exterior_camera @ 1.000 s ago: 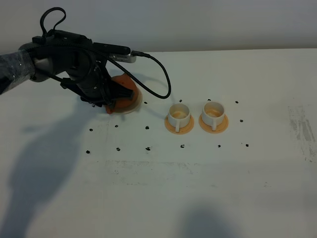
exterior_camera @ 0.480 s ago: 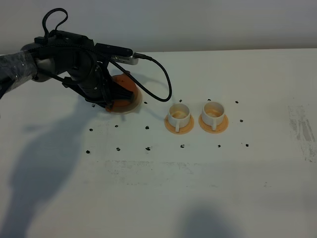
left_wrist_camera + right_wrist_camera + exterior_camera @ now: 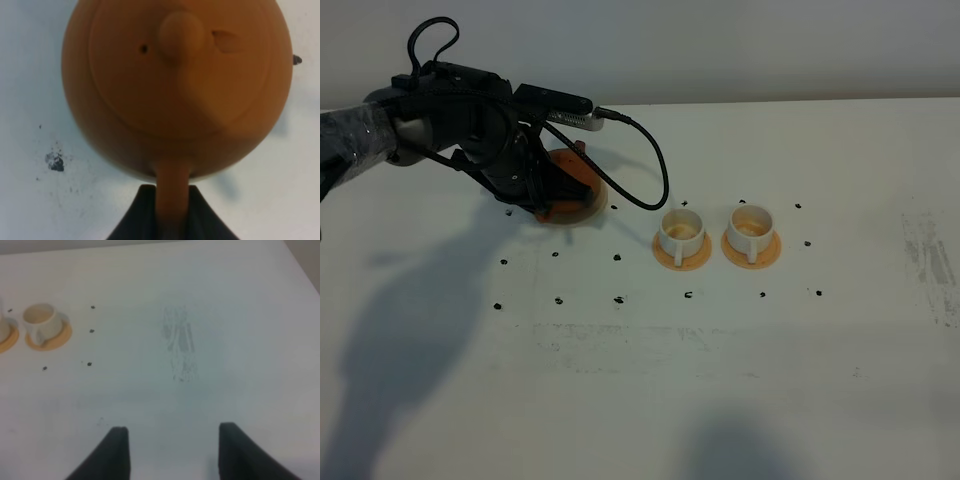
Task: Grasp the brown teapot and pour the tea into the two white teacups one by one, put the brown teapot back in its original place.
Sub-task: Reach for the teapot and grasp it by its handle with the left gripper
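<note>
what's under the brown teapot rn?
A cream saucer: its rim shows past the brown teapot in the high view. The left arm and pot cover the rest; whether they touch is hidden.

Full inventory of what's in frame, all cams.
brown teapot: one, reddish-brown, left rear of table, over the cream saucer
cream saucer: one, beige, beneath the teapot
white teacups: two, white, centre, one per orange saucer
orange saucers: two, orange, side by side
table: one, white, dotted with black marks
left gripper: black, fingers shut on the teapot's handle
right gripper: black, fingers apart, empty
</note>
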